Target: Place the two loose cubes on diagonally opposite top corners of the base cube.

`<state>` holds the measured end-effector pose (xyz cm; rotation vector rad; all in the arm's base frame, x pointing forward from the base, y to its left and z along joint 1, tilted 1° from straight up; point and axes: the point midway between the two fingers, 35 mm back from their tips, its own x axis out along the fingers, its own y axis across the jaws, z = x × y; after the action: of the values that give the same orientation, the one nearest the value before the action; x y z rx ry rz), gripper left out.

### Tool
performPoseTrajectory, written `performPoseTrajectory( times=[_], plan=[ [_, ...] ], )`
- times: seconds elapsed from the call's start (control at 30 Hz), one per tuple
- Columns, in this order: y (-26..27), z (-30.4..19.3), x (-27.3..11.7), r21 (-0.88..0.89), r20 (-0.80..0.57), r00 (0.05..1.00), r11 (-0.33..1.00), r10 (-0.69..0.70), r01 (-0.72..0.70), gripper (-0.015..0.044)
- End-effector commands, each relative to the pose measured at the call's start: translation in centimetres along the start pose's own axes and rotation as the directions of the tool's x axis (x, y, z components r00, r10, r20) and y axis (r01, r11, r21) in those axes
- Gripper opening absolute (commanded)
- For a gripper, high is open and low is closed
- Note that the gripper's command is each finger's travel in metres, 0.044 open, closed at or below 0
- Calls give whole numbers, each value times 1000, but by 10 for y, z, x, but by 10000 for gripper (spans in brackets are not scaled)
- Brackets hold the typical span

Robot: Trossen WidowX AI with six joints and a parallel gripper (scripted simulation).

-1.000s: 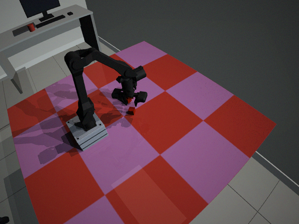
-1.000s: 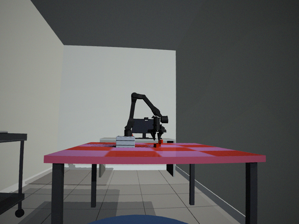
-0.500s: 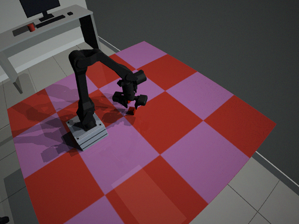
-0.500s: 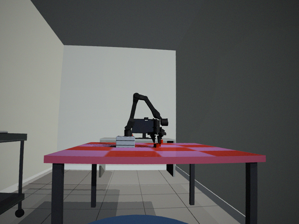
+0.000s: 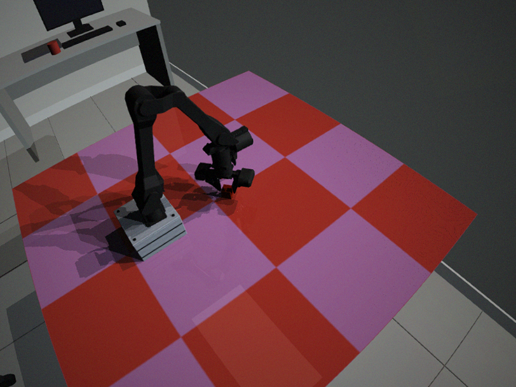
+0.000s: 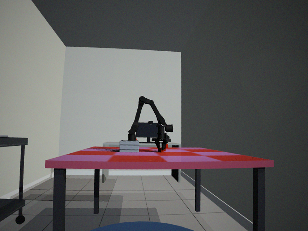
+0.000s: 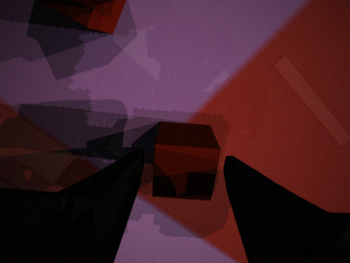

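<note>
My gripper (image 5: 227,190) (image 6: 160,150) (image 7: 184,158) points down and is open, low over the table. Its fingers stand on either side of a dark red loose cube (image 5: 226,193) (image 7: 185,159); the wrist view shows a narrow gap between the cube and each finger. The cube sits on the table across a pink and red square border. Further red cube surfaces (image 6: 166,145) (image 7: 107,19) show beyond it, cut off at the top left of the wrist view and partly behind the gripper in the exterior view. The base cube and the other loose cube cannot be told apart there.
The chequered table (image 5: 306,190) (image 6: 158,165) carries the arm's grey mounting block (image 5: 162,240) (image 6: 129,146), left of the gripper. Arm shadows darken the surface around the cubes. A desk (image 5: 75,63) with a monitor (image 5: 68,6) stands behind the table.
</note>
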<state>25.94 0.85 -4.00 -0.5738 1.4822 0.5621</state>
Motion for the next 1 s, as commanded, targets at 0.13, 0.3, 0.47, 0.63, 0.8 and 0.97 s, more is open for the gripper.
performPoseTrajectory(
  times=[0.13, 0.3, 0.47, 0.63, 0.8, 0.97],
  plan=[
    [1, 0, 1, -6, 1, 1000, 1000, 2, -2, 105],
    [-1, 2, -9, -6, 1, 1000, 1000, 2, -2, 105],
    [-3, 3, -23, -6, 1, 1000, 1000, 2, -2, 105],
    [-4, 5, -38, -6, 1, 1000, 1000, 2, -2, 105],
    [-4, 5, -54, -6, 2, 1000, 1000, 1, -1, 105],
    [-4, 5, -69, -6, 2, 1000, 1000, 1, -1, 105]
  ],
)
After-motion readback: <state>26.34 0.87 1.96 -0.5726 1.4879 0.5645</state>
